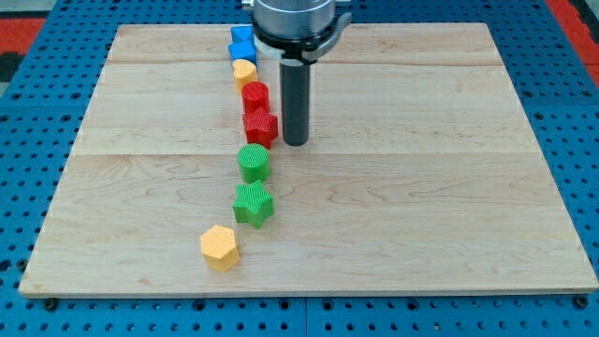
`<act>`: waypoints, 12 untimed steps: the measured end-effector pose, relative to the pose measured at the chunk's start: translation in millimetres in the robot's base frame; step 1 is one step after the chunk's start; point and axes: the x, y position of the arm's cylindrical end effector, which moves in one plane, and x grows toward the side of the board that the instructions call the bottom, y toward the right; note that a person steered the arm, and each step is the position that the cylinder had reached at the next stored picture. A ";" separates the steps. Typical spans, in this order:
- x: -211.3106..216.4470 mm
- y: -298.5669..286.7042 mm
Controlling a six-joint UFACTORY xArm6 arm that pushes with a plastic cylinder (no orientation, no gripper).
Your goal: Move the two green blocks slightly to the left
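Observation:
A green cylinder block [254, 162] stands near the board's middle, and a green star block [253, 203] lies just below it. My tip [296, 142] rests on the board up and to the right of the green cylinder, close beside the red star block [260, 127]. It touches neither green block.
A red cylinder [255, 95], a yellow block [244, 71] and two blue blocks [241, 45] run in a column toward the view's top. A yellow hexagon block [219, 247] lies lower left. The wooden board [449, 187] sits on a blue pegboard.

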 end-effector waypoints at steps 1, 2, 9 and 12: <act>17.3 2.3; 25.0 -16.0; 99.9 -4.4; 96.0 -15.5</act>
